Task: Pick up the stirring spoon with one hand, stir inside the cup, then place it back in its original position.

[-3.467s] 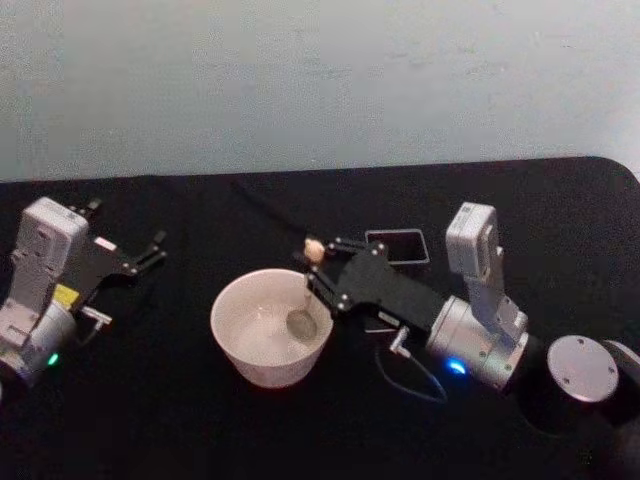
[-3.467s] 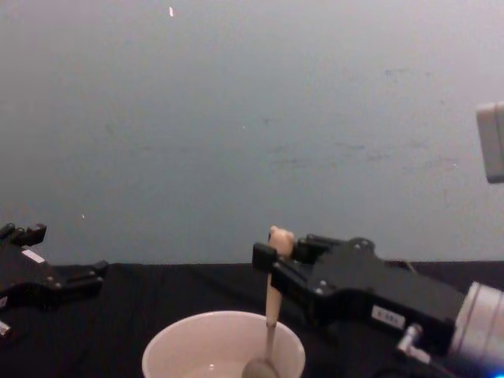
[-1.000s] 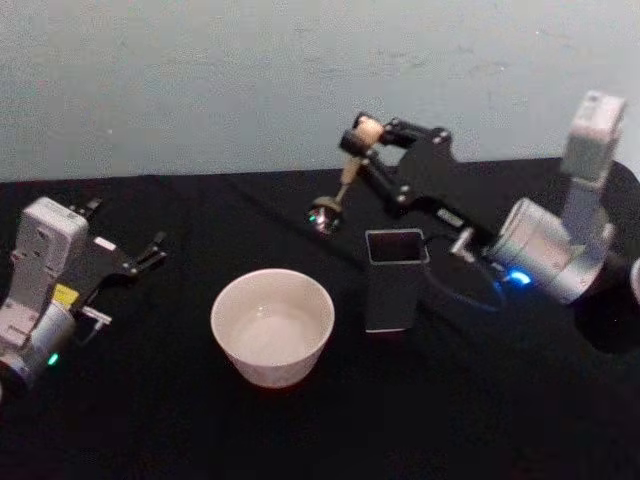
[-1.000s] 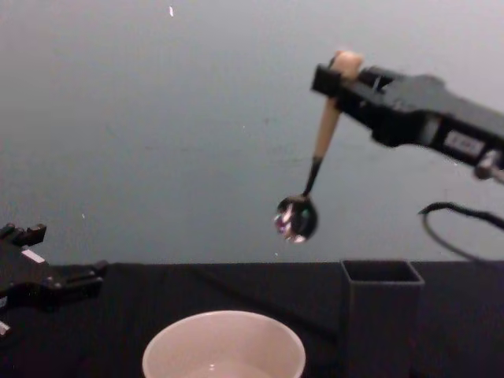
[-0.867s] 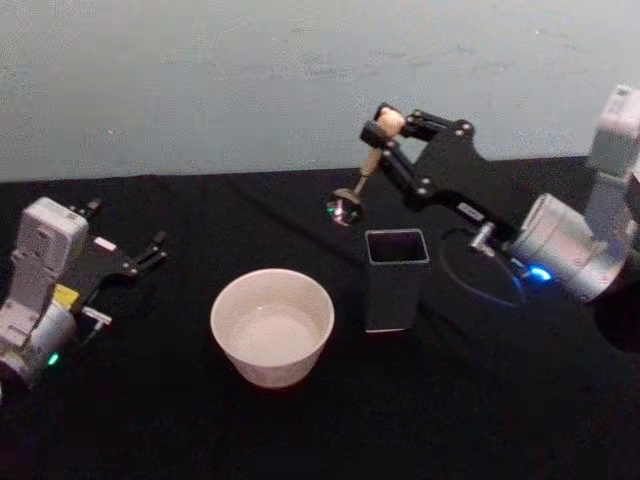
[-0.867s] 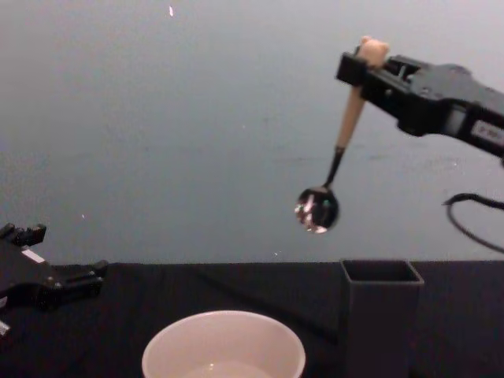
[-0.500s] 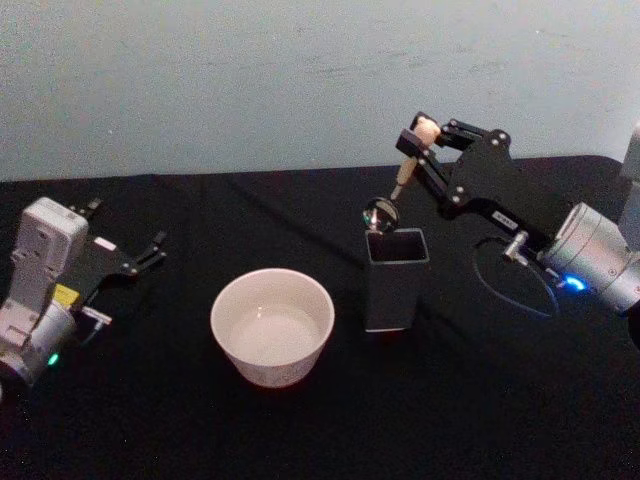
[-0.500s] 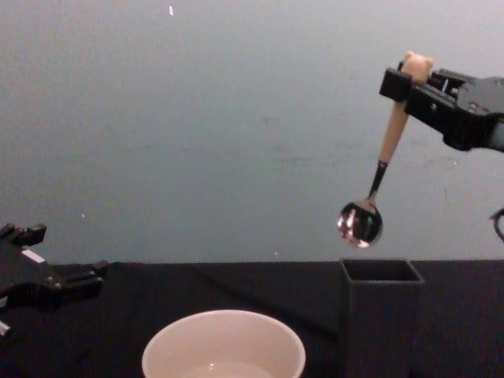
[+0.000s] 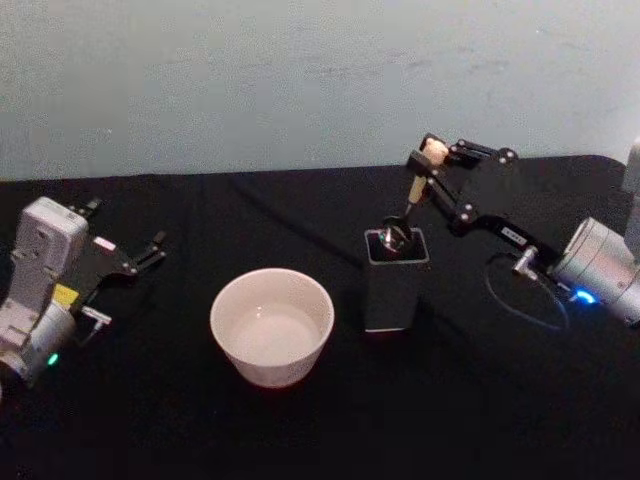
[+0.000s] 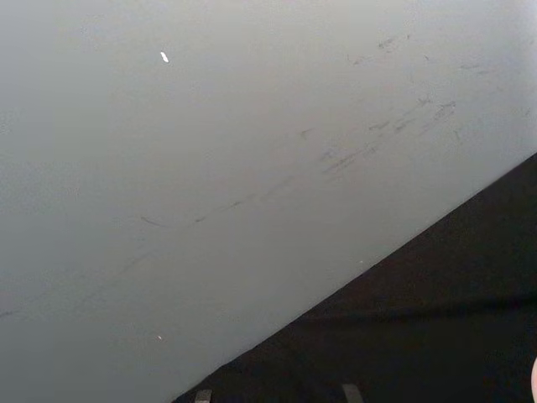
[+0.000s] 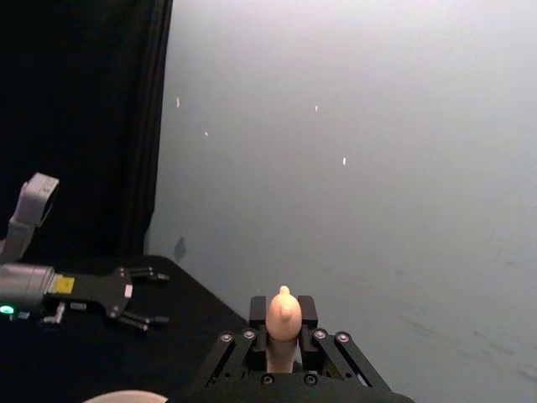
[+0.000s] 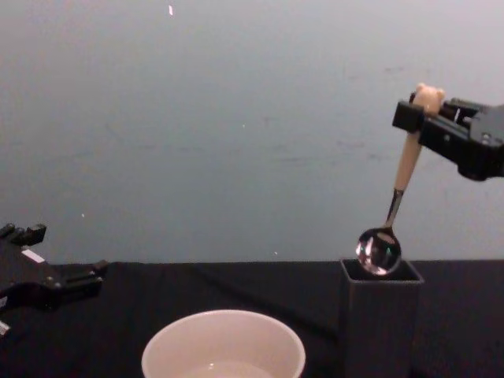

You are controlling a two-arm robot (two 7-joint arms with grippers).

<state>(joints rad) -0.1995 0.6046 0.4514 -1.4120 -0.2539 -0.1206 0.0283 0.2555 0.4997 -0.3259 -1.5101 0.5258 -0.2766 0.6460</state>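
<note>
Right gripper (image 9: pixel 430 158) is clamped on the spoon (image 9: pixel 408 196) just under its bear knob. The spoon hangs tilted, bowl down at the mouth of the dark holder (image 9: pixel 394 295) — level with the rim in the chest view; contact with the holder cannot be told. Cup (image 9: pixel 271 330) stands on the table (image 9: pixel 480 400) left of the holder, apart from it. Left gripper (image 9: pixel 148 250) sits at far left — fingers spread, holding nothing.
</note>
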